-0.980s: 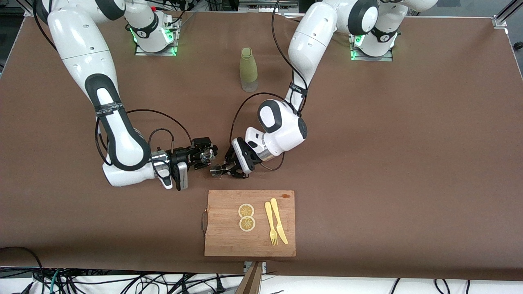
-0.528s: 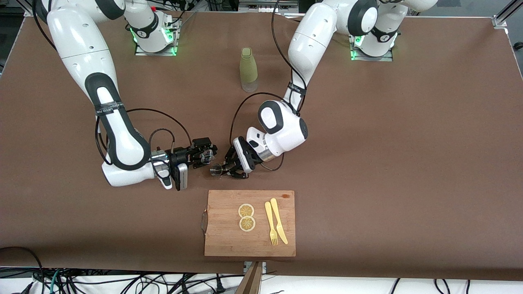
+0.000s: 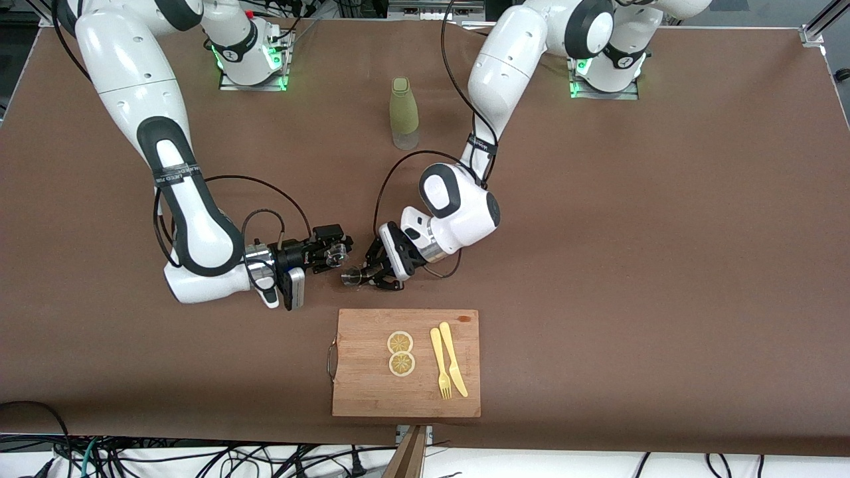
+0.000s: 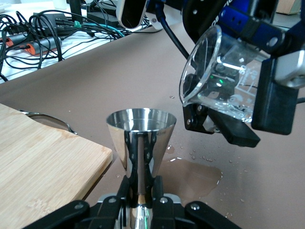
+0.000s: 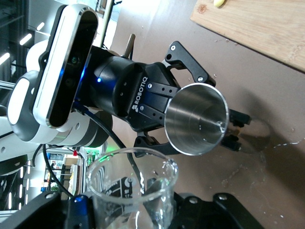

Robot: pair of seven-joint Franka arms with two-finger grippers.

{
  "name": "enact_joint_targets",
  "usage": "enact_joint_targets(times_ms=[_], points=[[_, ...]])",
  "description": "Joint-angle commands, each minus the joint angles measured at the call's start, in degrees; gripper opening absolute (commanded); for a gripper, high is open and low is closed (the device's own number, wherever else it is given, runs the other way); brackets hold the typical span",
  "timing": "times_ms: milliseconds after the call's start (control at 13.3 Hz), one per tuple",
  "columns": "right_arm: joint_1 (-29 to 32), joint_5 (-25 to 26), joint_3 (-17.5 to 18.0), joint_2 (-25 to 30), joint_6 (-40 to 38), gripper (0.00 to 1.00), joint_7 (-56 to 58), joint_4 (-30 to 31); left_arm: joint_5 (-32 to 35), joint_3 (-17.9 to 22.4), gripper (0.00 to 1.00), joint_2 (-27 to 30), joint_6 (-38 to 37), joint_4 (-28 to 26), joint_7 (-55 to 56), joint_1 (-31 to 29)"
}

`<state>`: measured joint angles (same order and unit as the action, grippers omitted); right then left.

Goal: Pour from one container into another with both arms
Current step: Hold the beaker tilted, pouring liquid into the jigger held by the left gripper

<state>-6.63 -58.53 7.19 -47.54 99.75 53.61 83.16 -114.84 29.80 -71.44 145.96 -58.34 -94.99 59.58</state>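
Two vessels almost mouth to mouth, hardly moved in the last second.
Right gripper [image 3: 332,253] pinches the tilted glass beaker [image 4: 224,76] over the steel jigger [image 4: 141,138] clamped by left gripper [image 3: 362,273]; spilled water [image 4: 195,174] suggests pouring underway.

Tilted glass beaker [image 3: 337,251] beside steel jigger [image 3: 352,277]

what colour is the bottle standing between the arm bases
Pale olive green bottle, clear at its base; front view.
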Motion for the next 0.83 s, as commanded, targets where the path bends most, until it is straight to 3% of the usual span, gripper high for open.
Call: enact_joint_targets(times_ms=[0,754], points=[[0.4,3.7,2.0,0.7,0.0,0.24,-5.3,-2.6,-2.7,1.1,0.00,-1.0,0.7,1.6,-1.9,0.4],[0.3,3.9,2.0,0.5,0.6,0.24,-7.2,-2.7,-2.7,1.1,0.00,-1.0,0.7,1.6,-2.0,0.4]])
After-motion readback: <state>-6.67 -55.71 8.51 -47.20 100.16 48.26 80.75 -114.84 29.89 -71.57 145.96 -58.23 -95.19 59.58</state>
